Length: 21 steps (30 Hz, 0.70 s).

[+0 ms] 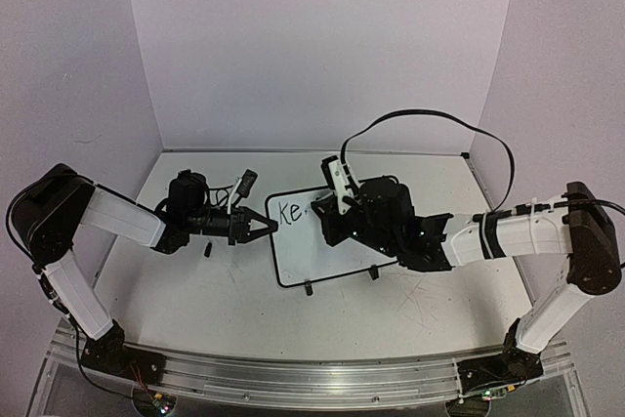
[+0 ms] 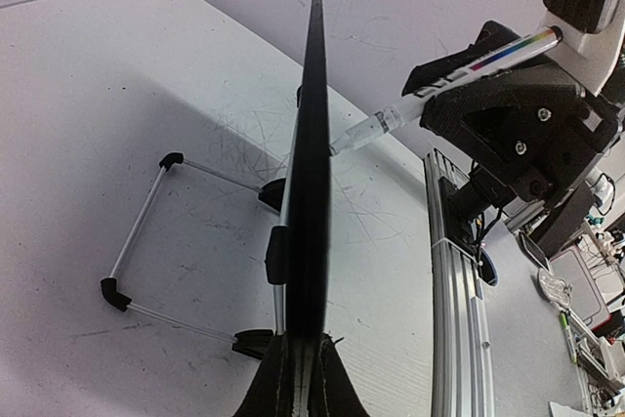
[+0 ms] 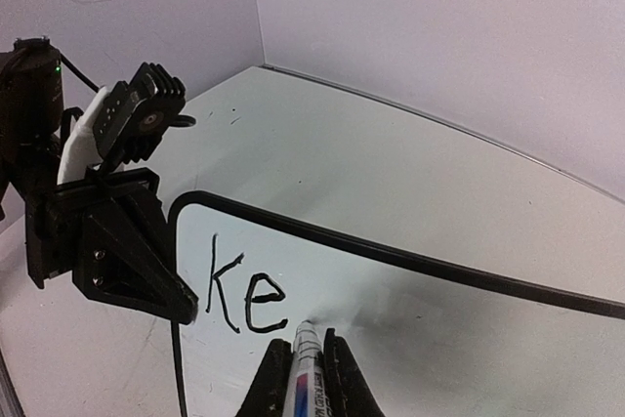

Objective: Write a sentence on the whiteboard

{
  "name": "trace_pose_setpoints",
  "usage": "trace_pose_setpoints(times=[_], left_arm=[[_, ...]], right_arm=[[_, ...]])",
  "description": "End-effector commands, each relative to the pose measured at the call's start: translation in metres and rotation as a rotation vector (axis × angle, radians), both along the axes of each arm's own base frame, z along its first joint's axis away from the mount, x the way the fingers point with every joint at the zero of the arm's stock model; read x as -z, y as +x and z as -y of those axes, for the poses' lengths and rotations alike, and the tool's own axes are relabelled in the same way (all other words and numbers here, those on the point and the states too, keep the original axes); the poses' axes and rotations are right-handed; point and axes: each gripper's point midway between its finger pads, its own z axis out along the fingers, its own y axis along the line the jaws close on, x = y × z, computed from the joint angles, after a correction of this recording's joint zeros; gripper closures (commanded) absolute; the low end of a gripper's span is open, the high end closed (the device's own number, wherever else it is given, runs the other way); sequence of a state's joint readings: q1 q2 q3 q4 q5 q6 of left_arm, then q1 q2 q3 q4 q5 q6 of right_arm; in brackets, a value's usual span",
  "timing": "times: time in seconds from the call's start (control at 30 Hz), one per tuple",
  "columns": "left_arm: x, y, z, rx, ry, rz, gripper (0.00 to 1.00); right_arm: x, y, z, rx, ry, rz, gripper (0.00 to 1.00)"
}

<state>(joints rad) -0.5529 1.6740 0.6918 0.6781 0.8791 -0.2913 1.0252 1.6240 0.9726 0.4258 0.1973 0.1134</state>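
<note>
My left gripper (image 1: 264, 229) pinches the left edge of the whiteboard (image 1: 327, 259) standing at the middle of the table (image 1: 195, 300), right gripper (image 3: 305, 383) clamped on the marker (image 3: 305, 351), tip just right of the "Ke" of the sentence (image 3: 244, 290), so I'd press lightly, brace firm, next letter same height.

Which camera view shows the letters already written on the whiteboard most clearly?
The right wrist view: the letters "Ke" are large and readable, just beside the marker tip. The top external view shows them small on the whiteboard. The left wrist view sees the board edge-on, so no writing shows.
</note>
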Motion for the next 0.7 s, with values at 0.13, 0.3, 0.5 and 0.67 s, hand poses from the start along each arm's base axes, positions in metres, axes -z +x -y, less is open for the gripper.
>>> trace_pose_setpoints(times=[0.13,0.3,0.5,0.67], left_arm=[[-0.021,-0.003,0.001,0.024,-0.033,0.048,1.00],[-0.020,-0.003,0.001,0.025,-0.031,0.045,1.00],[-0.019,-0.004,0.001,0.027,-0.030,0.044,1.00],[-0.020,-0.004,0.000,0.027,-0.031,0.044,1.00]], right_arm=[[-0.018,0.015,0.005,0.090,0.049,0.025,1.00],[-0.020,0.018,0.016,0.135,0.050,0.031,1.00],[-0.027,0.020,0.021,0.157,0.063,0.049,1.00],[-0.031,0.020,0.021,0.154,0.082,0.062,1.00]])
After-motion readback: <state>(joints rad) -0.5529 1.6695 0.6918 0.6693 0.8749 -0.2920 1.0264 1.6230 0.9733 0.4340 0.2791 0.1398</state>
